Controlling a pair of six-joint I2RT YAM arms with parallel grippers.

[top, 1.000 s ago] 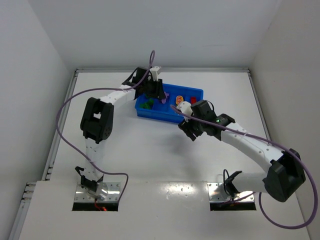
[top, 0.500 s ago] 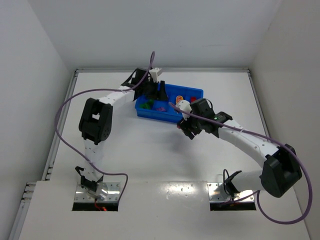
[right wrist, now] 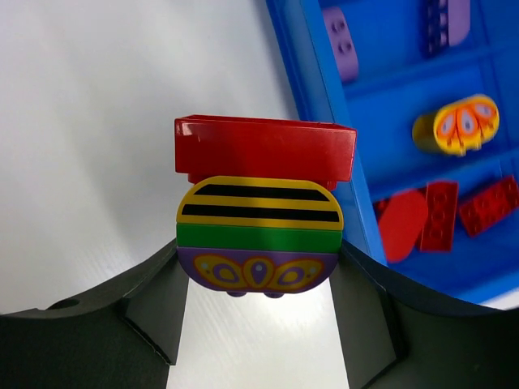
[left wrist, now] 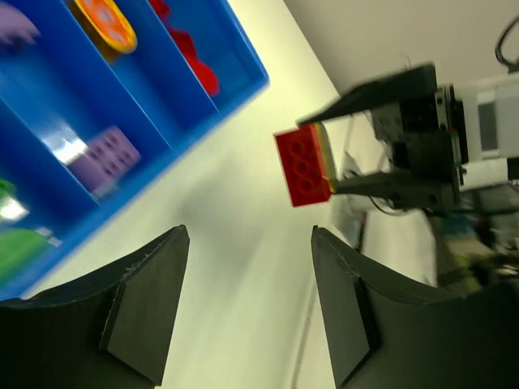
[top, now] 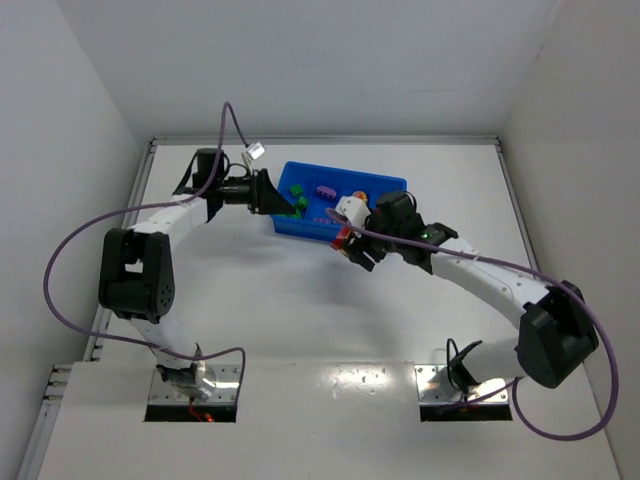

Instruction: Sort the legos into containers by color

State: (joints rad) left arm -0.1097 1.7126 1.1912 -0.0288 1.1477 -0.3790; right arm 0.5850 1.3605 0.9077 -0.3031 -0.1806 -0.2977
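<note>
Gripping was confirmed on the right gripper (right wrist: 259,279): a four-layer lego clump (right wrist: 259,219) (red, yellow-striped, green, purple) was clamped between its jaws, just outside the blue tray (right wrist: 304,73) wall. The left gripper (left wrist: 250,243) was seen spread, with nothing between its jaws and the clump well ahead of them. Purple bricks (right wrist: 340,44), an orange piece (right wrist: 454,126) and red bricks (right wrist: 442,212) were seen in separate compartments.

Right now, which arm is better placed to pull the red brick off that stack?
Left, I'd guess. The left gripper is open and empty, with the red brick right ahead in its camera. The right gripper is clamped on the stack itself.
</note>
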